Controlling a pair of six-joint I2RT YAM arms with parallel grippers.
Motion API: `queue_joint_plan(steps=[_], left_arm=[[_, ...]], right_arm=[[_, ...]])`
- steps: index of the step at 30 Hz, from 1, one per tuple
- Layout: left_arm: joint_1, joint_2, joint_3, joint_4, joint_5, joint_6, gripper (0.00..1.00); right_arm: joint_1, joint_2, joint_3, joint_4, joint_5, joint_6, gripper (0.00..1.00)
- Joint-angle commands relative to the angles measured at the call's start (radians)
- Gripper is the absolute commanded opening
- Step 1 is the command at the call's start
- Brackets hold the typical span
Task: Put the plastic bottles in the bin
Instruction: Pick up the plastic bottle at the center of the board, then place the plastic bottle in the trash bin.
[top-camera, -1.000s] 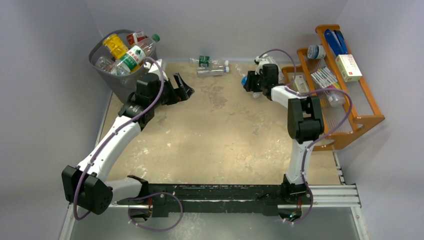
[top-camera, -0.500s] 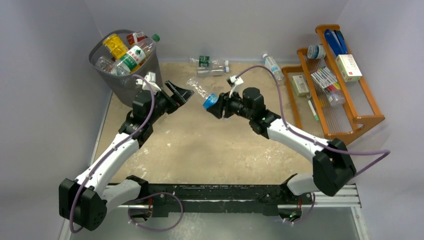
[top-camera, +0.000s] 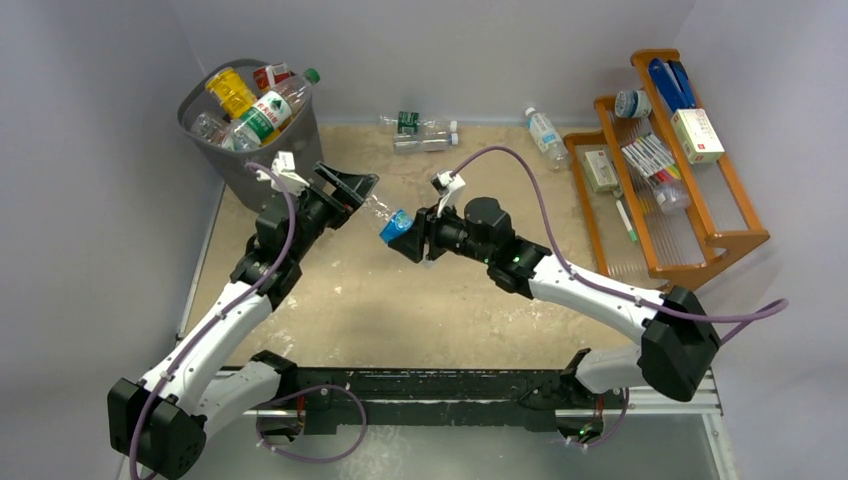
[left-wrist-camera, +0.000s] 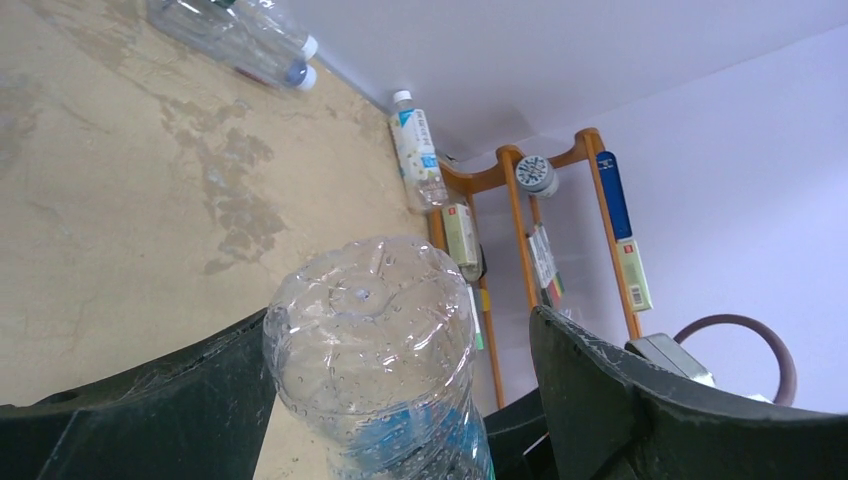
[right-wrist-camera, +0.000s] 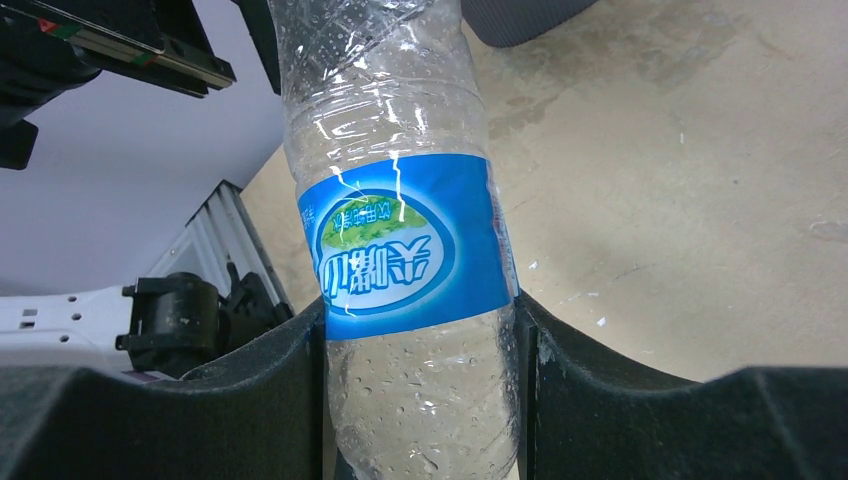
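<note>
Far left, back corner: dark grey bin (top-camera: 285, 160), heaped above the rim with plastic bottles. A yellow one (top-camera: 232, 92), a green-labelled one (top-camera: 262, 118) and a red-labelled one (top-camera: 272, 75) lie on top.

Just in front of the bin's right side: my left hand (top-camera: 360, 198), jaws spread wide. The rounded base of a clear blue-label bottle (left-wrist-camera: 368, 335) pokes in between my fingers. There is a plain gap to one finger (left-wrist-camera: 640, 400). The other finger (left-wrist-camera: 150, 405) is right at the bottle's side; I cannot tell whether it touches.

Middle of the sandy table (top-camera: 450, 320): my right hand (top-camera: 405, 236), clamped on that same bottle. Both fingers press its sides just below the blue label. The bottle reaches from this hand leftward into the open left one.

Far edge, centre: two clear bottles lie side by side, the farther one (top-camera: 412, 121) with a green label, the nearer (top-camera: 428, 143) plain.

Further right: a white-capped bottle (top-camera: 545, 130) lies near the orange wooden rack (top-camera: 740, 240), which holds small boxes and pens.
</note>
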Motion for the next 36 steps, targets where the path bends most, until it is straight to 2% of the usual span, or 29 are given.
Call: queue_joint_plan(steps=[1, 3, 5, 6, 9, 10, 12, 14, 15, 20, 24, 28, 31, 33, 36], left_arm=[[-0.024, -0.005, 0.003, 0.040, -0.015, 0.000, 0.89], [-0.028, -0.006, 0.008, 0.019, -0.019, 0.013, 0.87], [-0.027, -0.010, 0.009, 0.010, -0.020, 0.023, 0.78], [-0.027, -0.012, 0.010, 0.008, -0.019, 0.027, 0.72], [-0.028, -0.007, 0.022, -0.002, -0.019, 0.038, 0.44], [-0.028, -0.001, 0.035, -0.016, -0.017, 0.046, 0.37], [-0.028, 0.014, 0.061, -0.035, -0.017, 0.065, 0.30], [-0.027, 0.035, 0.085, -0.046, -0.018, 0.088, 0.27], [-0.027, 0.044, 0.103, -0.057, -0.018, 0.102, 0.27], [-0.020, 0.115, 0.269, -0.183, -0.061, 0.238, 0.27], [0.049, 0.211, 0.515, -0.328, -0.094, 0.379, 0.28], [0.217, 0.307, 0.742, -0.415, -0.045, 0.460, 0.31], [0.306, 0.383, 0.906, -0.479, -0.105, 0.528, 0.32], [0.348, 0.424, 0.985, -0.474, -0.154, 0.556, 0.33], [0.423, 0.478, 1.056, -0.405, -0.151, 0.544, 0.32]], right_arm=[[0.046, 0.019, 0.045, 0.031, 0.023, 0.020, 0.49], [0.053, 0.022, 0.061, 0.029, 0.028, 0.021, 0.49], [0.058, 0.023, 0.088, 0.021, 0.034, 0.018, 0.49], [0.062, 0.023, 0.095, 0.018, 0.036, 0.016, 0.49], [0.069, 0.026, 0.110, 0.005, 0.038, 0.013, 0.49], [0.072, 0.027, 0.114, 0.003, 0.039, 0.012, 0.49], [0.078, 0.024, 0.113, 0.000, 0.043, 0.013, 0.49], [0.081, 0.019, 0.109, -0.003, 0.050, 0.013, 0.50], [0.082, 0.016, 0.107, -0.004, 0.054, 0.015, 0.55], [0.083, -0.021, 0.110, -0.056, 0.076, 0.012, 0.98], [0.084, -0.072, 0.107, -0.112, 0.096, 0.005, 1.00], [0.084, -0.124, 0.088, -0.160, 0.116, -0.003, 1.00], [0.084, -0.161, 0.063, -0.177, 0.130, -0.006, 1.00], [0.084, -0.180, 0.022, -0.170, 0.142, -0.002, 1.00], [0.084, -0.169, 0.010, -0.194, 0.073, 0.010, 1.00]])
